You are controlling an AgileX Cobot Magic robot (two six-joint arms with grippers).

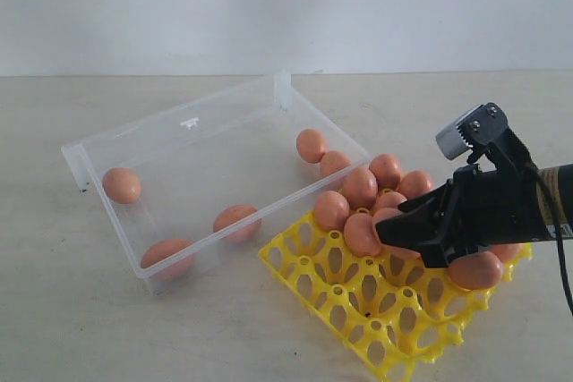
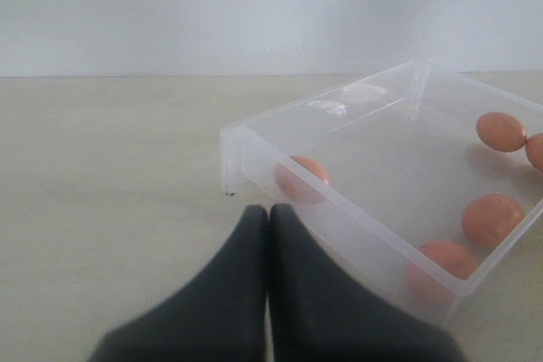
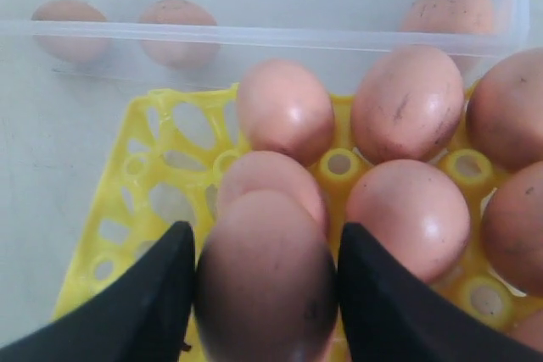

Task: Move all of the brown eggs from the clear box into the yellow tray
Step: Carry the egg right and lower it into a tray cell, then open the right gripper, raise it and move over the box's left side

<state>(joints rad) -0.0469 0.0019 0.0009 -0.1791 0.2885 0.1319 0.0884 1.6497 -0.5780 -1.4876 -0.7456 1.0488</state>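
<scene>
Exterior view: beige tabletop, white wall; right end effector grasping egg, seemingly above tray; left end effector clenched.

Honestly, you're looking at a robot test setup in a lab-type room, not anybody's kitchen. The bench is one plain, pale beige surface running straight back to a flat white wall. A clear box and a yellow tray sit on it like staged props, and a black robot arm trailing a cable sticks in from the right of the exterior view.
</scene>
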